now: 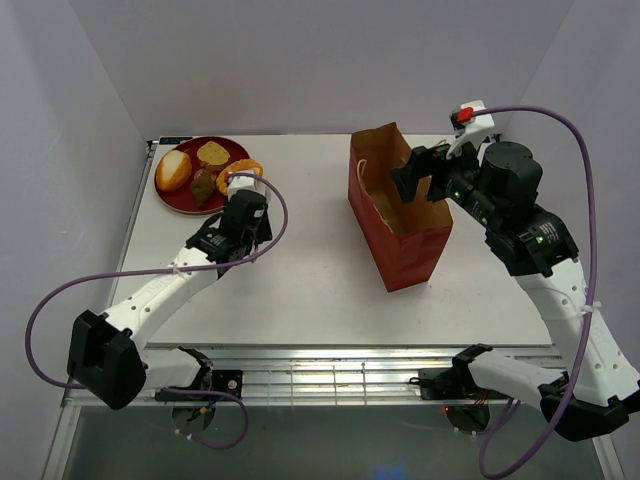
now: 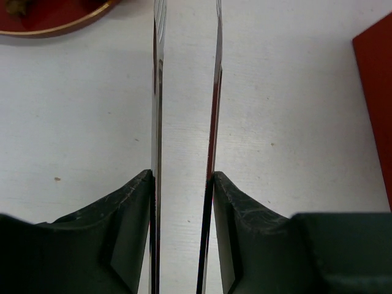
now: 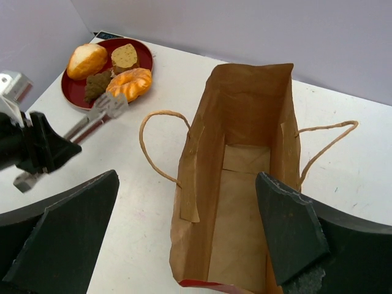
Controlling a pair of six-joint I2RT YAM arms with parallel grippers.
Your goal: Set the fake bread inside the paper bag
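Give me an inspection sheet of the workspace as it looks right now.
Surface: white table, nothing spilled seen.
Job's things: four fake bread pieces on the red plate; paper bag upright, open, empty.
Clutter: nothing seen.
Grippers: left gripper fingers apart, empty, by the plate; right gripper wide open over the bag's mouth.
Cables: purple cable loops off each arm, clear of the bag.
Surroundings: pale walls on three sides.

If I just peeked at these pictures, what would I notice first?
Probably the tall reddish-brown paper bag, standing open and empty right of centre, with the right gripper open at its mouth. Next, the fake bread, four pieces on a red plate in the far left corner, the left gripper close by.
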